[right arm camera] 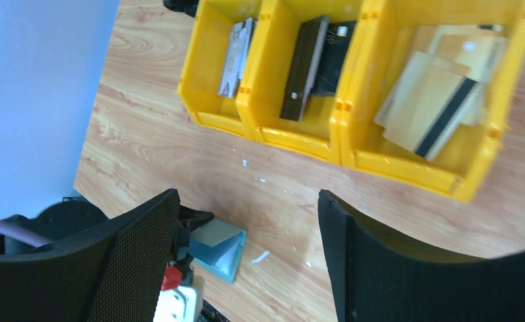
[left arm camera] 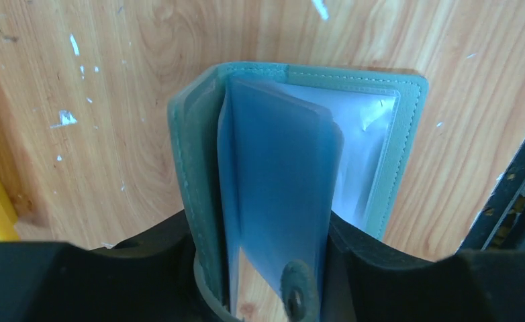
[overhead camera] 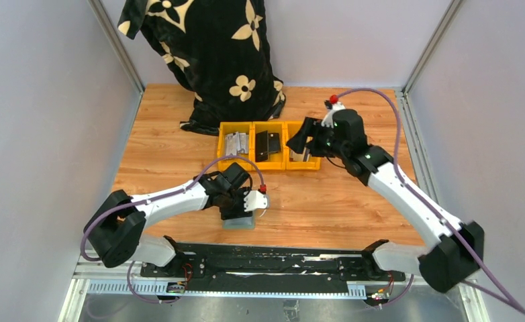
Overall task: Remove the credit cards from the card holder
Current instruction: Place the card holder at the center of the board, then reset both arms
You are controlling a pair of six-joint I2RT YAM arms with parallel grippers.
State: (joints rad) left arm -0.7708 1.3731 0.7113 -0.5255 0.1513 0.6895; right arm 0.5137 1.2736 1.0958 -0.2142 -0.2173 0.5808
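Drop-off step: the right gripper (right arm camera: pixel 246 201) stands wide and empty over the yellow bin (right arm camera: pixel 407 168) containing tan credit cards (right arm camera: pixel 434 107); the left gripper (left arm camera: pixel 260 268) brackets the open card holder (left arm camera: pixel 273 168) on the bench (overhead camera: pixel 327 201), clamping undeterminable; next, likely return to check its sleeves (left arm camera: pixel 280 201).

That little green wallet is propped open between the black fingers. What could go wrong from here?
The card holder lies on the table with its cover raised inside the left gripper; if released, it might flop shut. It sits near the table's front edge, so a nudge could slide it off. The right gripper hangs open by the yellow bin holding tan cards and might bump it.
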